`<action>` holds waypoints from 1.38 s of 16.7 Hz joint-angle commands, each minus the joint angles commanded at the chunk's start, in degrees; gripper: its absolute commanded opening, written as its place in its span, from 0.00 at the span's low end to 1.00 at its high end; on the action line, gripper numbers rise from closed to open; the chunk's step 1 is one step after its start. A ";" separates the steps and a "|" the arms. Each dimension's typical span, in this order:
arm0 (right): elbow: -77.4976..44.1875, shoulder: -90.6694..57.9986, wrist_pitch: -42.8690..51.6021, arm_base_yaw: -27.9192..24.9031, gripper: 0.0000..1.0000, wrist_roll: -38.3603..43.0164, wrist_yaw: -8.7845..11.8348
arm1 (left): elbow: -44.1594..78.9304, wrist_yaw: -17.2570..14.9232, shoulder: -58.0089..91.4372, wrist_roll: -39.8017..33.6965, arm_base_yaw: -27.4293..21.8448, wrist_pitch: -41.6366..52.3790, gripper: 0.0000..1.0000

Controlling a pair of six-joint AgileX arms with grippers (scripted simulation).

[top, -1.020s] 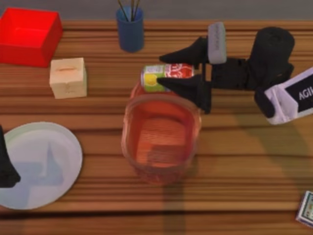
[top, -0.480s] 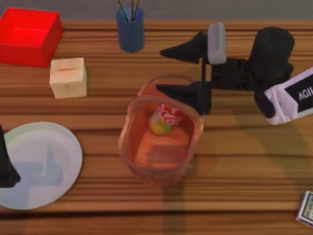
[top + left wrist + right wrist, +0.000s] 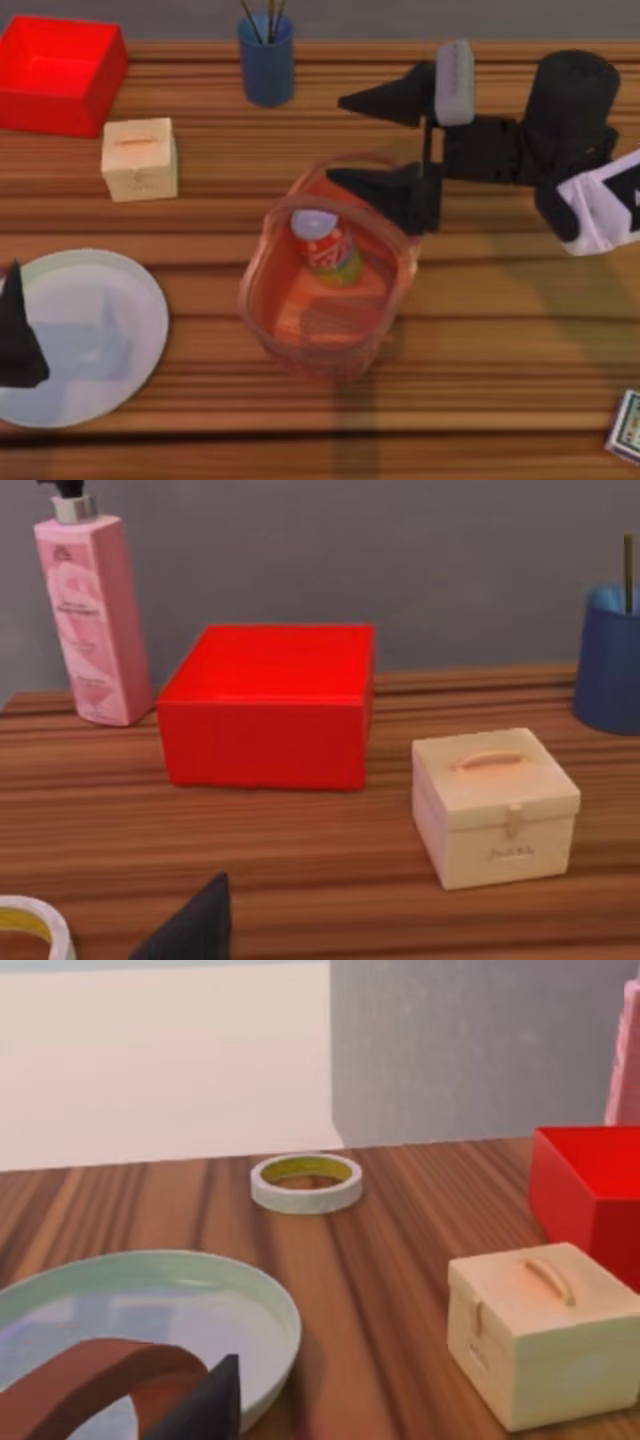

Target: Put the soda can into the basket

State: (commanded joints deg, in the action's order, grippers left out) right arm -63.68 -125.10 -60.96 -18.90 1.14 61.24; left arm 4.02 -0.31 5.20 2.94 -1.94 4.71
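The soda can [image 3: 326, 246], with its red band, lime-green lower part and silver top, lies tilted inside the salmon-pink woven basket [image 3: 256, 300] at the table's middle. My right gripper [image 3: 335, 140] hangs open just behind the basket's far rim, with nothing between its fingers; one black finger [image 3: 385, 192] overlaps the rim. In the right wrist view, the basket's arched handle [image 3: 75, 1375] shows beside one finger [image 3: 205, 1410]. My left gripper [image 3: 15, 330] is parked open over the white plate at the left edge; one dark finger [image 3: 190, 930] shows in the left wrist view.
A white plate [image 3: 120, 300] sits front left. Farther back stand a cream box [image 3: 139, 158], a red square box [image 3: 60, 72] and a blue pencil cup [image 3: 266, 58]. A pink bottle [image 3: 88, 610] and a tape roll [image 3: 305, 1182] stand farther left. A small carton [image 3: 628, 425] sits front right.
The right gripper opened and the soda can dropped from it into the basket, where it settled tilted. The right arm drew back slightly to the right. The basket shifted a little.
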 joint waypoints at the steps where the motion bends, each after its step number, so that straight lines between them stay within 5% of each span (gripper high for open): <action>1: 1.77 2.46 1.37 0.29 1.00 -0.21 -1.10 | 2.17 -0.13 2.58 1.44 -0.94 2.28 1.00; 7: 16.33 24.82 13.50 3.66 1.00 -1.26 -12.20 | 24.43 -1.10 25.25 13.74 -9.07 20.75 1.00; 17: 44.83 77.73 40.25 11.95 1.00 -1.58 -39.40 | 81.58 -2.05 75.81 40.78 -26.06 54.73 1.00; 23: 57.60 107.42 53.42 15.96 1.00 -1.61 -53.21 | 109.95 -1.10 105.31 55.29 -33.94 72.59 1.00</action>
State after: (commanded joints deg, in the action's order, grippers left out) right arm -6.08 -17.68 -7.55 -2.94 -0.47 8.02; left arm 113.97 -1.42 110.51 58.23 -35.87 77.30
